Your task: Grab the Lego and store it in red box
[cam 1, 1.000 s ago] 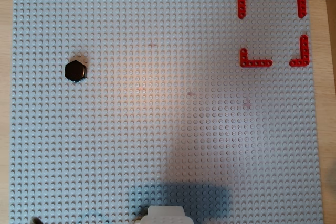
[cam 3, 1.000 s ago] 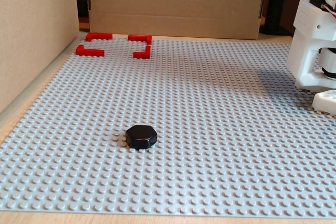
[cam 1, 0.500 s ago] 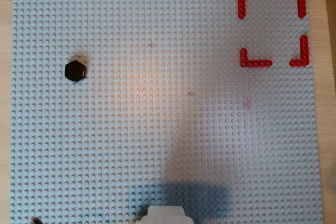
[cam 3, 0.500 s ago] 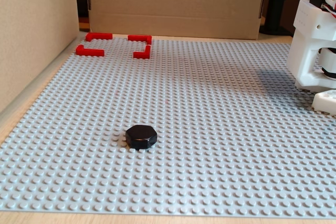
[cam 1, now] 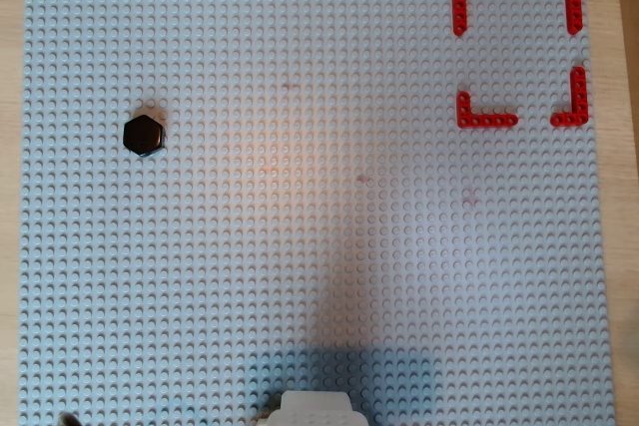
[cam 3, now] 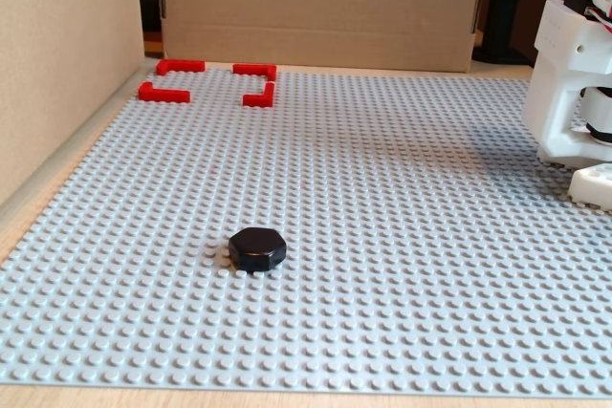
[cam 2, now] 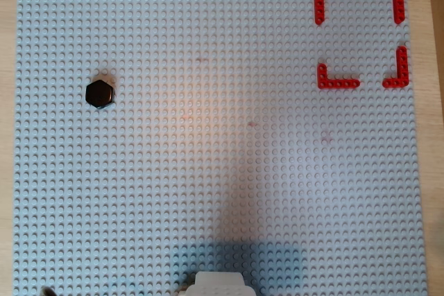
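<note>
The Lego (cam 1: 144, 134) is a glossy black hexagonal piece lying flat on the left part of the grey studded baseplate (cam 1: 319, 246) in both overhead views (cam 2: 100, 93). In the fixed view it (cam 3: 256, 248) lies near the front. The red box (cam 1: 486, 120) is a square outline of four red L-shaped corner pieces at the top right in both overhead views (cam 2: 338, 83), and at the far left in the fixed view (cam 3: 163, 95). It holds nothing. Only a white part of the arm (cam 1: 318, 408) shows at the bottom edge. The gripper itself is out of view.
The white arm base (cam 3: 574, 83) stands at the right edge of the plate in the fixed view. A cardboard wall (cam 3: 57, 45) runs along the left side and another (cam 3: 316, 7) along the back, close to the red box.
</note>
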